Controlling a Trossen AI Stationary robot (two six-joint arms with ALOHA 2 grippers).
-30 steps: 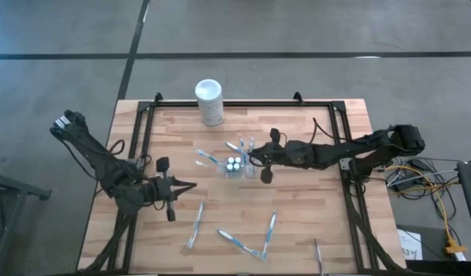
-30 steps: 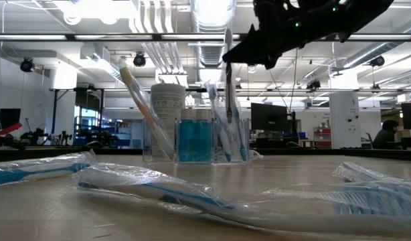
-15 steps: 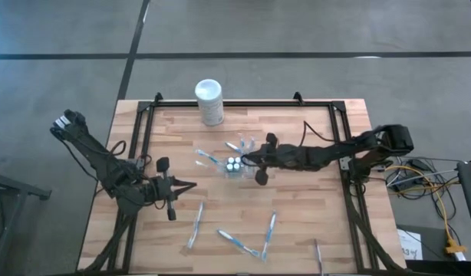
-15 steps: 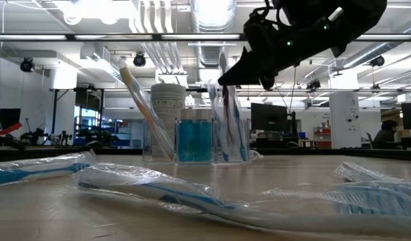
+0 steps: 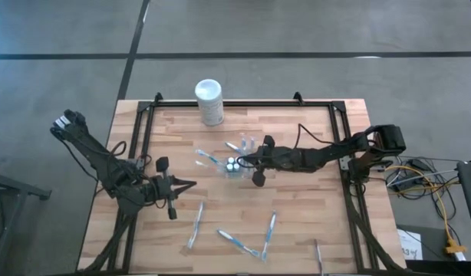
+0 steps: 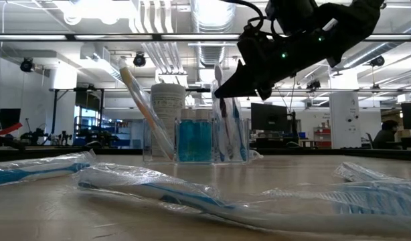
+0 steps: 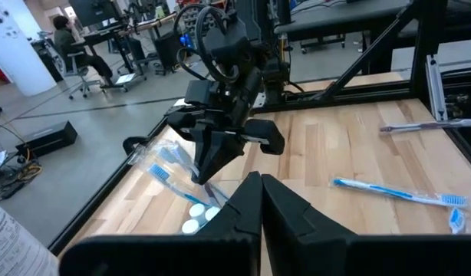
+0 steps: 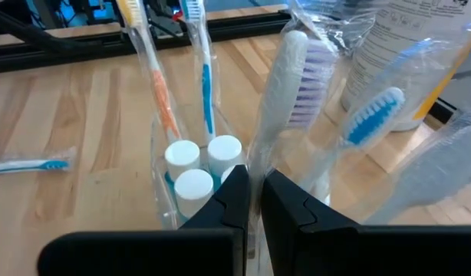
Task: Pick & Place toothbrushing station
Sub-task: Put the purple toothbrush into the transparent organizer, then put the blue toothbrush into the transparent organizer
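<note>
While right gripper overhangs toothbrushing station, pinching toothbrush

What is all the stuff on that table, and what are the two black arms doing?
Toothbrushing station: one, clear plastic, mid-table, holding several toothbrushes and four white caps.
Purple toothbrush: one, wrapped, white handle, standing in the station and pinched by the right gripper.
White canister: one, printed label, at the far table edge.
Loose toothbrushes: about four, wrapped, blue and white, lying on the near half of the table.
Table: one, light wood, black frame.
Person: one, seated in the room beyond.
Right gripper: black, at the station, shut on the purple toothbrush.
Left gripper: black, shut, over the table's left side, holding nothing.
</note>
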